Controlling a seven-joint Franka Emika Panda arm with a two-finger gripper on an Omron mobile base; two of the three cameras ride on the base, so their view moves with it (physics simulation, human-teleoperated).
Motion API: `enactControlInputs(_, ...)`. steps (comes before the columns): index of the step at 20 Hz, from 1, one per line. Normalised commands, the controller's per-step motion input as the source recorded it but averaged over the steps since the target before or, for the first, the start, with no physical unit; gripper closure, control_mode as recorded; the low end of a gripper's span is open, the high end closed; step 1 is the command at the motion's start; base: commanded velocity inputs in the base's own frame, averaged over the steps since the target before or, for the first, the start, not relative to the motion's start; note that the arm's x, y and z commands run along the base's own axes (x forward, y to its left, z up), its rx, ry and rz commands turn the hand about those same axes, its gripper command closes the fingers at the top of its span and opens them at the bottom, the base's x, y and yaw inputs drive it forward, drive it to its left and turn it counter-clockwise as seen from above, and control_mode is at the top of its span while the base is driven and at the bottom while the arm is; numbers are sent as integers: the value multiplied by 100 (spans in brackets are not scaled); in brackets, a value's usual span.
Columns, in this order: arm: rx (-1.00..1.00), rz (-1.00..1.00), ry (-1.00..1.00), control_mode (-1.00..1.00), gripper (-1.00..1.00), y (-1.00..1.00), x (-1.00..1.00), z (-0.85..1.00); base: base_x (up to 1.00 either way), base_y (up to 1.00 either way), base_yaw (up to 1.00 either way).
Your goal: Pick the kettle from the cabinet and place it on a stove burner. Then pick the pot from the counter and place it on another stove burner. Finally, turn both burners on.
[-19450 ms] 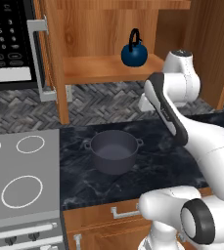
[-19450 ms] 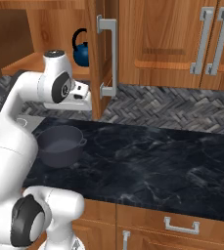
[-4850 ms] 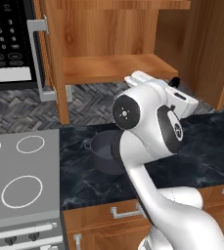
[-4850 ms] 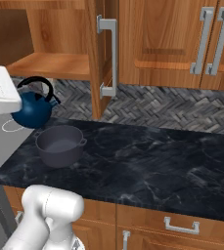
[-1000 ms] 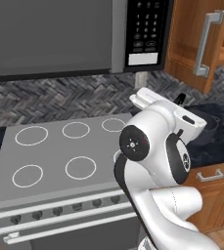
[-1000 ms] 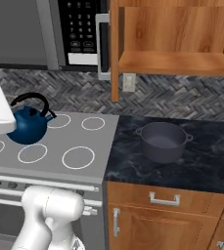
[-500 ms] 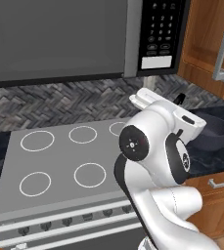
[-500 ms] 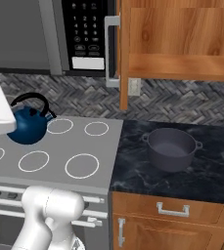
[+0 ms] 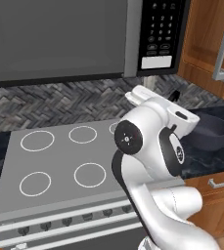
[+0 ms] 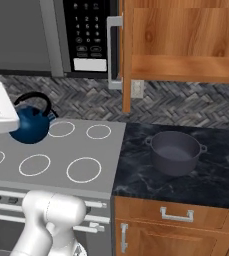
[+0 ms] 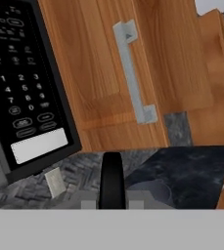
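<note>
Nearest the base, along the cooktop's [image 10: 56, 172] front edge, three white burner rings [image 10: 84, 170] lie bare. Beyond them, toward ten o'clock in the right base view, the kettle [image 10: 30, 125] hangs in the air short of the back row of rings, its black arched handle [image 11: 112, 179] clamped between the fingers of the end effector [image 11: 111, 201], as the hand view shows. At two o'clock the pot [image 10: 175, 151] sits on the counter [image 10: 213, 170], well apart from the kettle. Farther back, the microwave [image 10: 88, 35] hangs beside the open cabinet [image 10: 186, 40]. I judge the risk to be a badly centred set-down: released while tilted or straddling a ring, the round kettle could tip, or crowd the burner the pot needs.
</note>
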Motion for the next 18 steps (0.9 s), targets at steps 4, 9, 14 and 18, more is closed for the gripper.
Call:
enactControlInputs(4, 0, 0, 0, -100, 100, 1, 47, 0, 0, 0, 0)
enactControlInputs(9, 0, 0, 0, -100, 100, 0, 40, -3, 0, 0, 0)
enactControlInputs(14, 0, -6, 1, -100, 100, 0, 60, -22, 0, 0, 0)
enactControlInputs(18, 0, -5, 3, -100, 100, 0, 61, -30, 0, 0, 0)
